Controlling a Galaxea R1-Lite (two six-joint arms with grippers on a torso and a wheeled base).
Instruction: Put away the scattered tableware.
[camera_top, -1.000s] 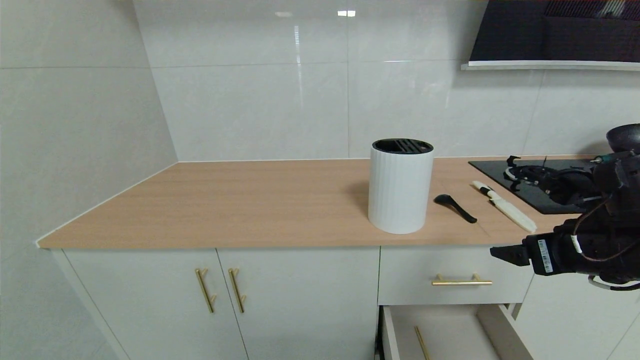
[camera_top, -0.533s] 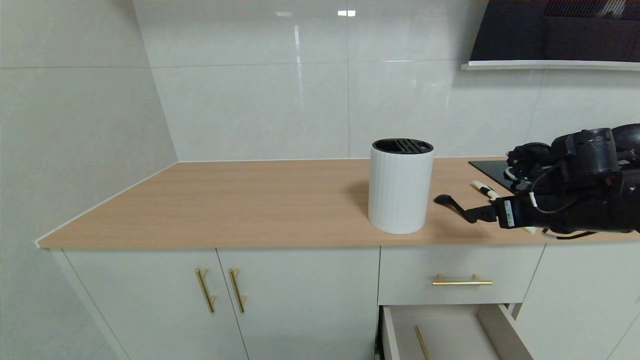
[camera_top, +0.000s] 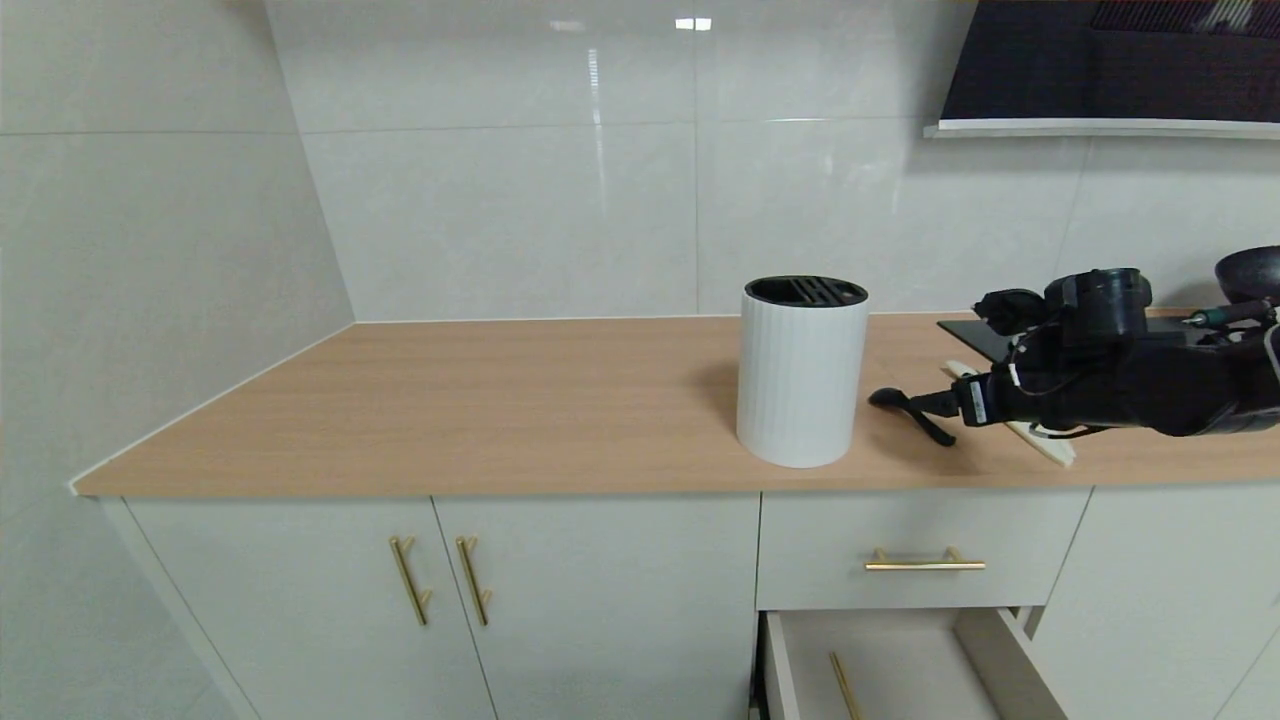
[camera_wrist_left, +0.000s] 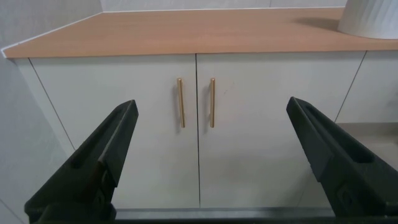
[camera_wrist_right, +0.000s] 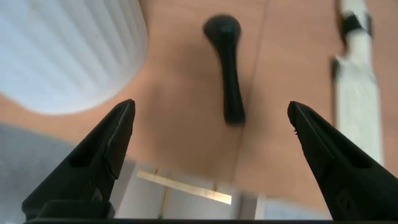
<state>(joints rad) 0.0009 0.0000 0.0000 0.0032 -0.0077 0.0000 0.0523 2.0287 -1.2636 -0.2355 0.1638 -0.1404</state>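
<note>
Two grippers, both spread wide with nothing in them. My left gripper (camera_wrist_left: 211, 168) hangs low, facing the cabinet doors (camera_wrist_left: 196, 102) under the countertop (camera_top: 500, 400). Up top, near the front edge toward the right end, the white holder (camera_top: 801, 375) stands upright. Just right of it the black spoon (camera_top: 910, 413) lies flat, and my right gripper (camera_top: 932, 405) hovers over it. The white knife (camera_top: 1040, 440) lies just beyond, partly under that arm.

I reckon the spoon's the one to grab here. The handle is thin and sits flat, so I'd straddle its middle, not the bowl, and go down till the fingertips nearly brush the wood before closing. I'd watch the side clearance too, with the holder on one side and the knife on the other.
</note>
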